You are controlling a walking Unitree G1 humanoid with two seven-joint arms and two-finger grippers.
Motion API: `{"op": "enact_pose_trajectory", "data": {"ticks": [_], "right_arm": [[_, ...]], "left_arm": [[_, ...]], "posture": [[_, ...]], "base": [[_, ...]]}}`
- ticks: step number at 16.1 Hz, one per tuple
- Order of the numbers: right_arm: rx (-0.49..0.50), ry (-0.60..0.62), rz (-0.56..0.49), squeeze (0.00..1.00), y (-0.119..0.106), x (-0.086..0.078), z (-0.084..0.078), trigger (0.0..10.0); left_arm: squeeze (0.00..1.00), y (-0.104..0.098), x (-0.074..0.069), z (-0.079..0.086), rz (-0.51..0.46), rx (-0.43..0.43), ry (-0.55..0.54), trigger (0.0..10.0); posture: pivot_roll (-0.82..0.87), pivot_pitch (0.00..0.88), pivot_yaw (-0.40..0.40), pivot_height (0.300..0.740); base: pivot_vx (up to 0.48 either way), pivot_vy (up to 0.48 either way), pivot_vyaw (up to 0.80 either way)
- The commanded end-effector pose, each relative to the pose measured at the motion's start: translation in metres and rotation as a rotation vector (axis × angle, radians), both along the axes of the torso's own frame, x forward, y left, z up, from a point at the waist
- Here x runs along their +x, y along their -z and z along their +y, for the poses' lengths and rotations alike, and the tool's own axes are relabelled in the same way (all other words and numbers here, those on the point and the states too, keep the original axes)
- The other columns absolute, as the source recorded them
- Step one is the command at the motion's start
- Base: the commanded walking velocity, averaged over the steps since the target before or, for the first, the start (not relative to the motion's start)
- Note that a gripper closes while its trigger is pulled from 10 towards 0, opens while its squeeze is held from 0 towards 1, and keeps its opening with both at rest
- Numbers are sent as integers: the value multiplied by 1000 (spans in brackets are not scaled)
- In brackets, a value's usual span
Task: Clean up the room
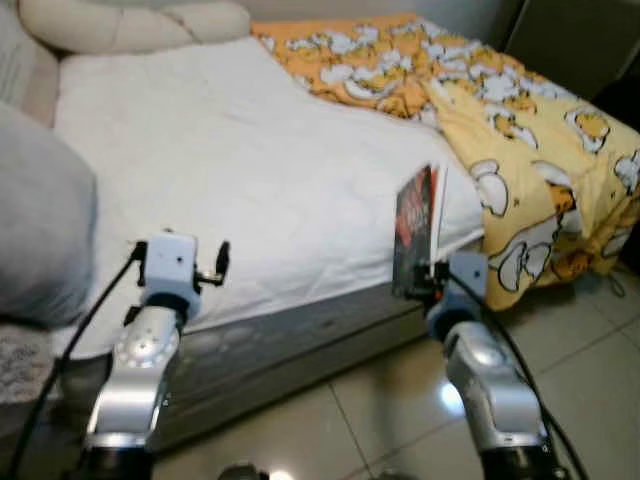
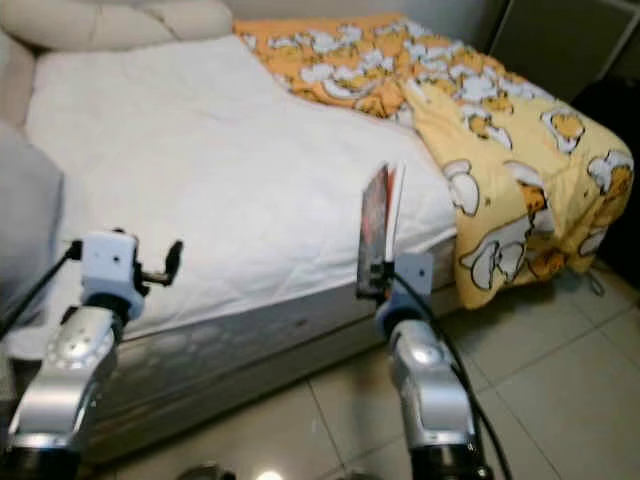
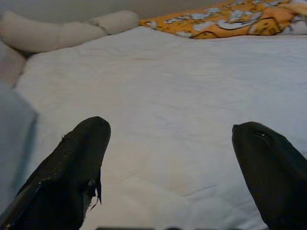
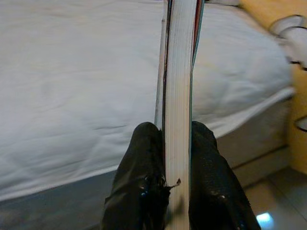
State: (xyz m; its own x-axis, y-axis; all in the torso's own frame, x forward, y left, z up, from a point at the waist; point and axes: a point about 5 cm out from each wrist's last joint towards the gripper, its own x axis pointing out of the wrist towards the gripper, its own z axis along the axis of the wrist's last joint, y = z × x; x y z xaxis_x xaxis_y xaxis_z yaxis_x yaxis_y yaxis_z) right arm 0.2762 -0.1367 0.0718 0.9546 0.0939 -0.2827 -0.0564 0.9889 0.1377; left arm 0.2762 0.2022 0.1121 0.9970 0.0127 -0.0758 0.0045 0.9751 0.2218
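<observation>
Your right gripper [image 4: 175,143] has its fingers clenched on a book [image 1: 418,228], holding it upright at the edge of the bed [image 1: 250,180], beside the yellow patterned duvet [image 1: 520,120]. Your left gripper [image 3: 168,163] hovers over the white sheet, fingers released and spread wide.

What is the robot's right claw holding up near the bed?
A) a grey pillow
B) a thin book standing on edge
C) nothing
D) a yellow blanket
B: the right gripper has its black fingers clamped on a thin red-and-black-covered book, upright over the white mattress edge.
</observation>
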Motion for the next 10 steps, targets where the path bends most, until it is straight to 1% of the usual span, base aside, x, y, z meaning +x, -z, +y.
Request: {"op": "enact_pose_trajectory", "data": {"ticks": [1,3,5,7,8,10], "right_arm": [[-28,-24,-80,0,-16,7,1,10000],[-32,-40,-83,0,-17,7,2,10000],[-43,-49,-83,0,-17,7,2,10000],[-46,-30,-79,0,-16,8,0,10000],[-59,-20,-75,0,-15,8,-2,10000],[-48,11,-66,0,-14,8,-6,10000]], "left_arm": [[333,-5,3,-5,-29,-2,11,10000],[353,-6,4,-6,-43,-18,15,10000],[353,-9,5,-5,-51,-29,10,10000],[357,-9,5,-6,-53,-30,14,10000],[357,-8,5,-8,-53,-26,26,10000],[357,-8,4,-14,-55,-24,64,10000]], "posture": [[-45,0,-36,740],[-47,0,-37,740],[-46,0,-41,740],[-45,0,-43,740],[-44,0,-44,740],[-46,0,-45,740]], "base": [[0,0,0],[0,0,653],[272,0,800],[270,0,800],[277,0,513],[272,0,0]]}}
